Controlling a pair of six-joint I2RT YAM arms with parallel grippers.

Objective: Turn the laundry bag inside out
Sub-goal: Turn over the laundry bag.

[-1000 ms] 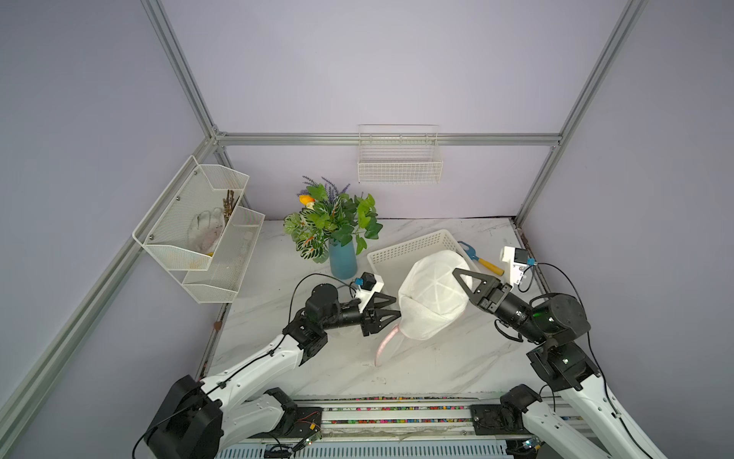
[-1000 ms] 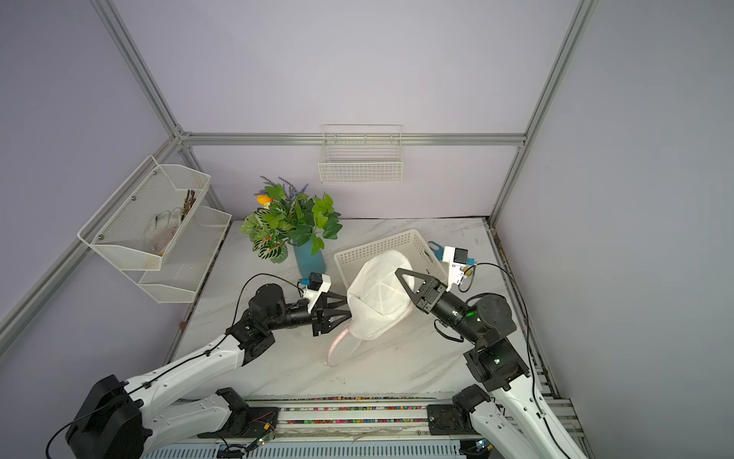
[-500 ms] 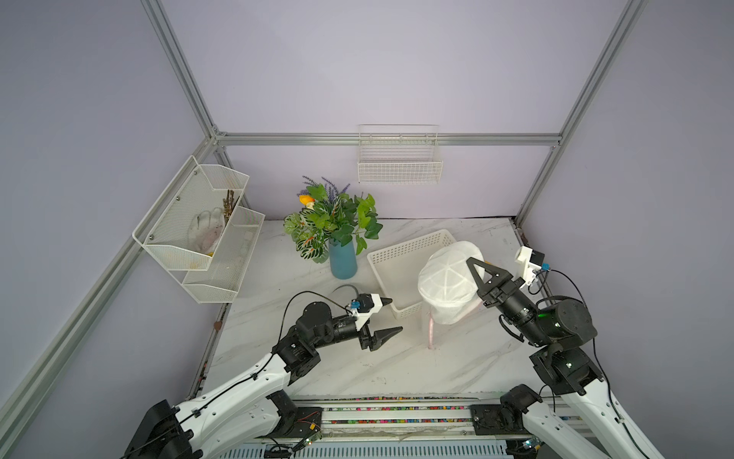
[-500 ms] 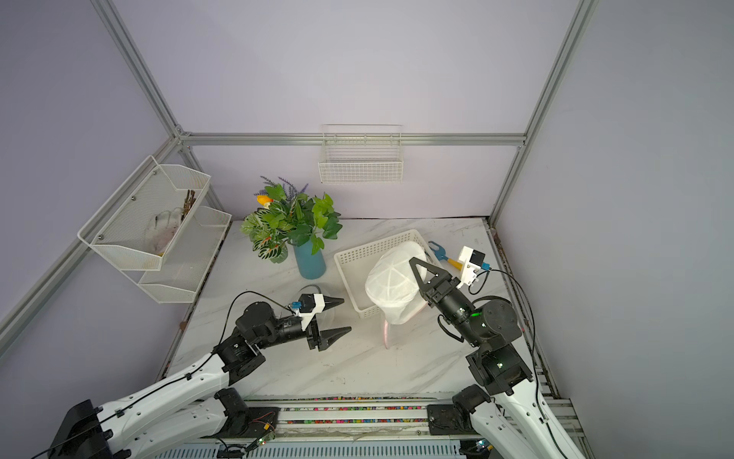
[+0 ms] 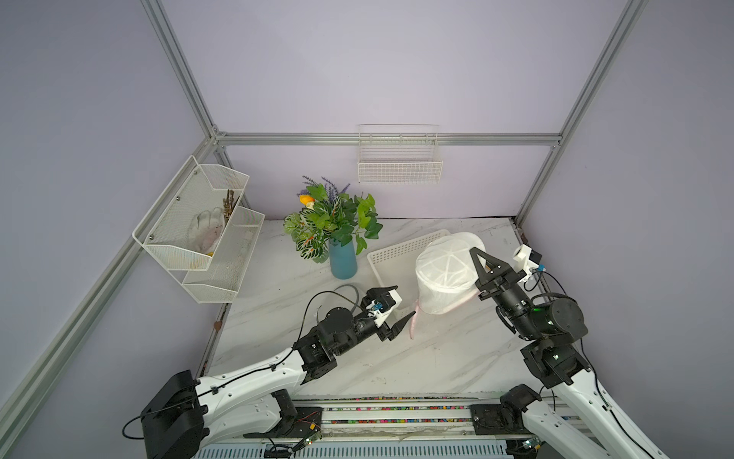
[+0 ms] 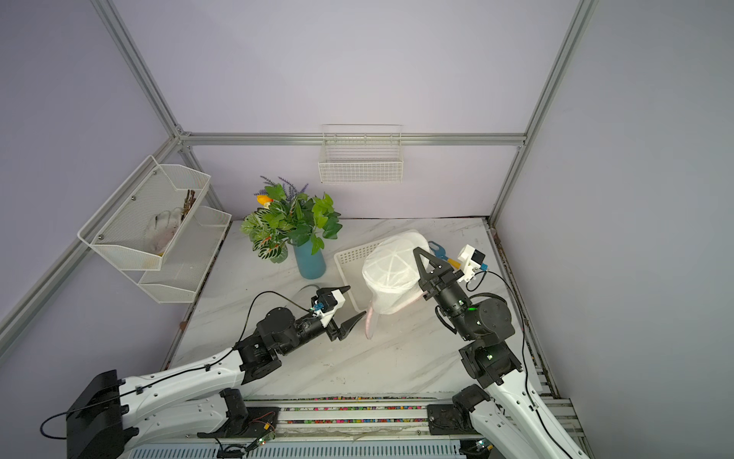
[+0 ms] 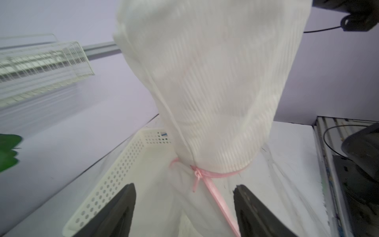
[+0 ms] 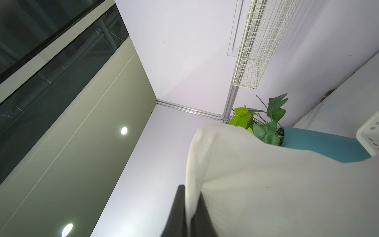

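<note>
Laundry bag (image 5: 445, 278), white mesh: I am hanging it from right claw (image 8: 185, 207), clenched on its top fold, so the mouth is drooping; left claw (image 7: 183, 185) released, gaping just below pink drawstring (image 7: 207, 174), ready for pulling.

soft, even light fills both top views, with faint shadows on the table (image 5: 437, 357). the left wrist view is motion-blurred, its wire basket (image 7: 41, 61) streaked. in the right wrist view two ceiling lamps (image 8: 124, 130) glare; the near laundry bag (image 8: 266, 184) looks soft.
</note>
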